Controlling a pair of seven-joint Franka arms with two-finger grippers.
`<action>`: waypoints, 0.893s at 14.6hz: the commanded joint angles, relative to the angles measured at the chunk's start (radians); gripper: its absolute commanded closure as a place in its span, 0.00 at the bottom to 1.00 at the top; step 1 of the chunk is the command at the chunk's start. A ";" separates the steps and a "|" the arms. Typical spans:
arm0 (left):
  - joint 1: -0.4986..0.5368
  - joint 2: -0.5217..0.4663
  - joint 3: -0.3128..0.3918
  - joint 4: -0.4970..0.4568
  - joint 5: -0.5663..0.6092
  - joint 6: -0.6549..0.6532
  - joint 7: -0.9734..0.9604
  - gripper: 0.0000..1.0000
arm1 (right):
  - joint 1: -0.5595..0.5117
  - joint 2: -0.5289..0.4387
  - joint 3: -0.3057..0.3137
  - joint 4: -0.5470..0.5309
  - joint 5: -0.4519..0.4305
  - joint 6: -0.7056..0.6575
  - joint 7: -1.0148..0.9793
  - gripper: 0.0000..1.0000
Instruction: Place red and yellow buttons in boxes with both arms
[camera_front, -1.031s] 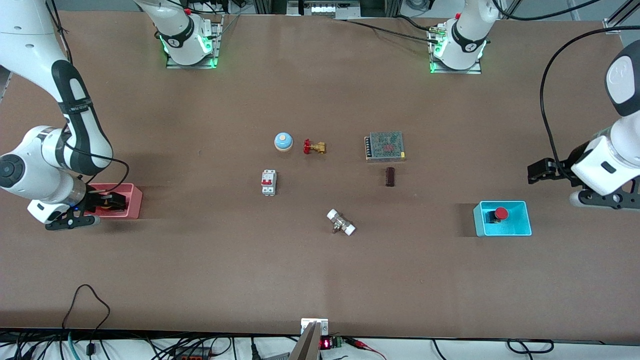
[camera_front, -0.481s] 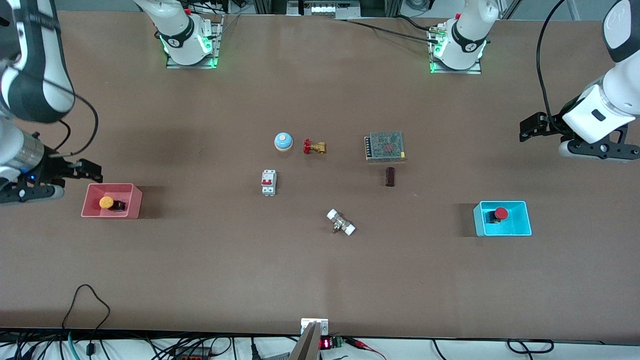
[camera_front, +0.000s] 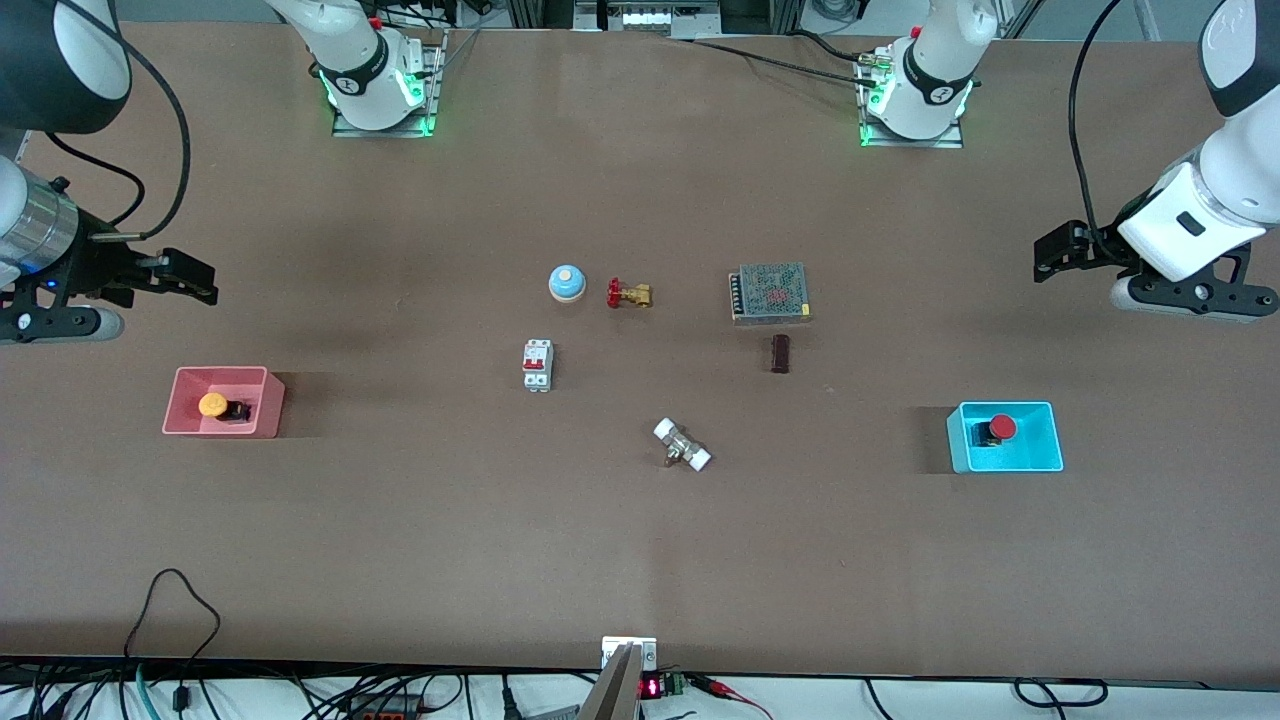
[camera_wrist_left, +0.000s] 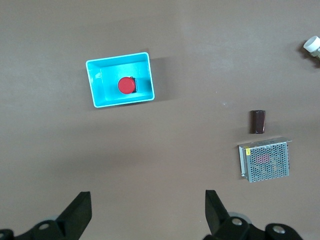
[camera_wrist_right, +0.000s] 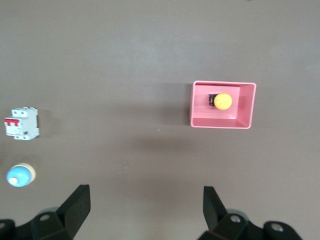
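I see the red button (camera_front: 1002, 427), round cap on a black base, lying in the cyan box (camera_front: 1050, 460), well below and clear of my left gripper (camera_front: 1045, 262), which hangs with fingers spread over bare table at the left arm's end. The yellow button (camera_front: 213, 405), orange-yellow cap on a black base, stands upright in the pink-red box (camera_front: 260, 425), likewise apart from my right gripper (camera_front: 195, 282), which hangs wide-fingered over the right arm's end.
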 joint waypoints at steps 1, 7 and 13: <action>0.001 0.003 -0.002 0.023 0.024 -0.016 -0.011 0.00 | 0.011 0.029 0.002 0.034 0.036 -0.020 0.055 0.00; 0.012 0.009 0.015 0.027 0.025 -0.011 0.004 0.00 | 0.046 0.031 -0.015 0.057 0.021 -0.046 0.059 0.00; 0.079 0.027 0.015 0.027 0.031 -0.005 0.062 0.00 | 0.043 0.031 -0.017 0.057 0.022 -0.047 0.059 0.00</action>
